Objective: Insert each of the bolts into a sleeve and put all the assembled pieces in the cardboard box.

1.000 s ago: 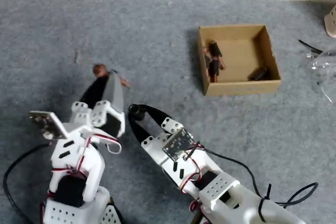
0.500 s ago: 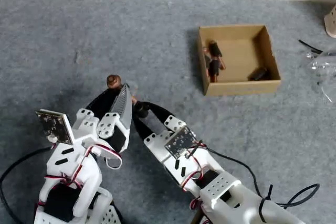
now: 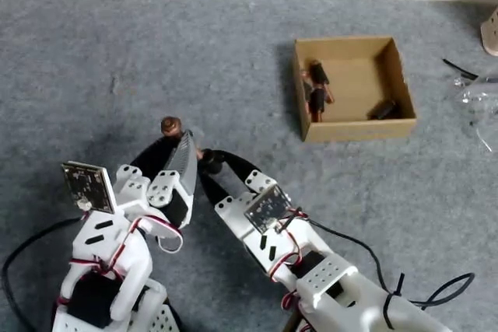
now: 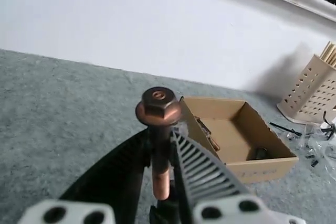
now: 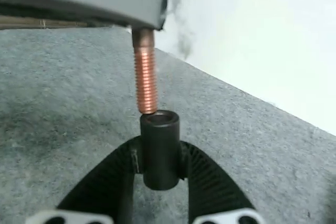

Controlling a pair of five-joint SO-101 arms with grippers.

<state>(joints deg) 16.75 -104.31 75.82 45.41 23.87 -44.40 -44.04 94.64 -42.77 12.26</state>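
Left hand (image 4: 164, 140) pinches the bolt (image 4: 157, 109); right hand (image 5: 160, 167) grips the sleeve (image 5: 160, 139) just beneath it. The tip should centre on the bore before lowering

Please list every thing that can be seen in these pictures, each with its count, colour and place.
bolt: one, copper, upright in the left gripper, tip just above the sleeve
sleeve: one, black, upright in the right gripper
cardboard box: one, brown, open, on the table's far right
assembled pieces: about three, black with copper, inside the box
holder: one, cream, perforated, beyond the box
table: one, grey cover
left gripper: one, black and grey fingers, near centre
right gripper: one, black fingers, beside the left
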